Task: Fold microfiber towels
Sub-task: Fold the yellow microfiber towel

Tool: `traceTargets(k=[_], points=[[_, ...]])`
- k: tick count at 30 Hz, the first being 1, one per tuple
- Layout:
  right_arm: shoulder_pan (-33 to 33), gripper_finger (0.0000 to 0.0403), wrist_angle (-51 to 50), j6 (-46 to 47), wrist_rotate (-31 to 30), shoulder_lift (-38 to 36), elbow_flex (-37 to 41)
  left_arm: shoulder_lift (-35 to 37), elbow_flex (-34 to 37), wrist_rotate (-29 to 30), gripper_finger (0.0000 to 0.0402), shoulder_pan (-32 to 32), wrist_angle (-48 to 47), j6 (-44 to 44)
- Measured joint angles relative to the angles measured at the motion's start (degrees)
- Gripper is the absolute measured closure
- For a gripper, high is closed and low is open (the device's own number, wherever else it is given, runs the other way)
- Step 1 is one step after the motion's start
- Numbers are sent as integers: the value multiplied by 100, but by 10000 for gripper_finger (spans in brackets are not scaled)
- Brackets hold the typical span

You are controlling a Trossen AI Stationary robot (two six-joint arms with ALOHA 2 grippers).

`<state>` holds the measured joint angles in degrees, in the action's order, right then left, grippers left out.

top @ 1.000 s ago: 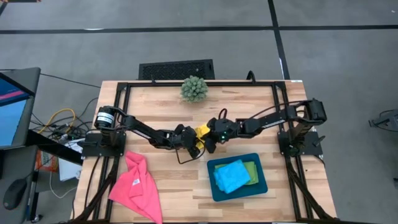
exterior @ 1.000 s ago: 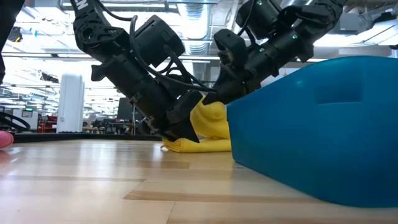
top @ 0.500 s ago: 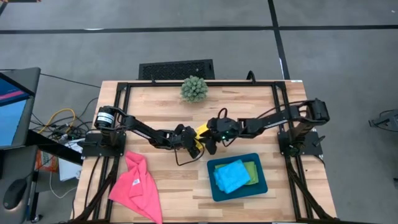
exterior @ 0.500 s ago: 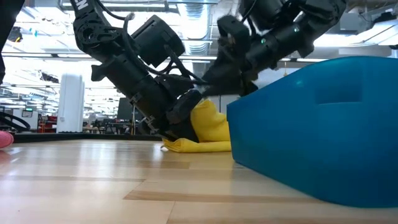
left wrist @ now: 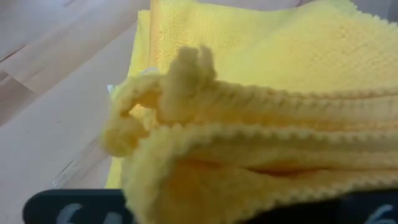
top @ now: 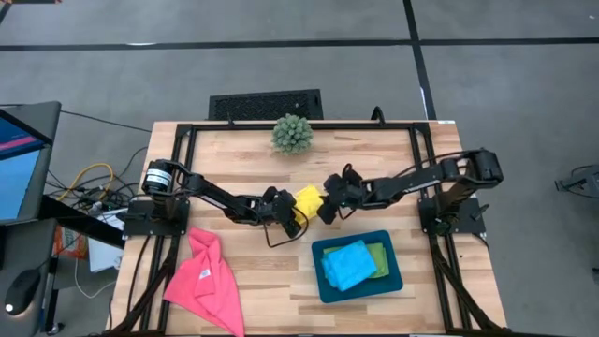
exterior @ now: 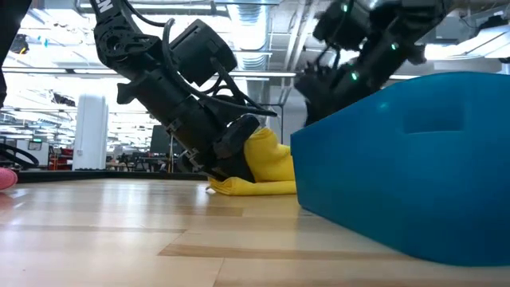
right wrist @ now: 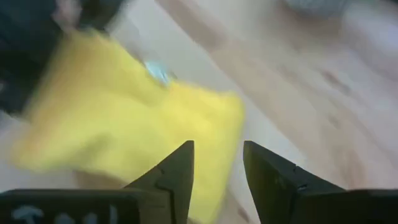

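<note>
A yellow towel [top: 307, 199] lies folded at the table's middle, with my left gripper [top: 291, 214] shut on it from the left. My right gripper [top: 328, 206] hovers open just right of the towel, touching nothing; in its wrist view the yellow towel [right wrist: 124, 143] lies beyond the fingertips [right wrist: 183, 155]. A pink towel [top: 206, 276] lies crumpled at the near left. A blue towel [top: 348, 265] and a green towel [top: 380, 254] lie folded in the teal tray [top: 321, 284]. My left gripper pinches the yellow towel's stacked, folded edges [left wrist: 205, 186] between its two fingers, several layers together. The fingers [exterior: 231, 151] slant down from the table's left. The towel bunches up at the fingers, and its lower layers [exterior: 251, 188] lie flat on the table.
A spiky green ball plant [top: 292, 134] stands at the far middle. The teal tray [exterior: 398, 167] sits near right, close in front of the low camera. Bare wood stretches between the pink towel and the tray.
My right gripper has opened and let go of the yellow towel, then drawn back toward the table's right edge, tipping as it went. The towel's raised part has stayed bunched against my left gripper.
</note>
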<state>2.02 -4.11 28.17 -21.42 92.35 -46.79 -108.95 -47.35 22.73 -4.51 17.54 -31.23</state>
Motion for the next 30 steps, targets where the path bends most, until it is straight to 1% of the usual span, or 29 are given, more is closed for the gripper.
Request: traceTargets(k=[4,7,11,15,17,20,23,30], points=[[21,253,201,84,52,333,13,0,0,24,336,1,33,-77],[74,260,618,82,262,669,18,0,0,30,336,2,60,-95],[105,267,868,80,471,913,-62,0,0,25,336,2,99,-106],[109,272,867,78,473,928,-93,12,-14,3,336,2,103,-189],[111,274,868,80,475,926,-93,27,-111,-154,336,2,-14,-205],[111,275,943,78,475,926,-93,172,-366,-493,336,3,-524,-211],[114,275,962,78,475,944,-93,382,-736,-781,336,2,-1500,-210],[133,276,1259,73,501,1287,-96,722,-1902,-1085,336,0,-4574,-448]])
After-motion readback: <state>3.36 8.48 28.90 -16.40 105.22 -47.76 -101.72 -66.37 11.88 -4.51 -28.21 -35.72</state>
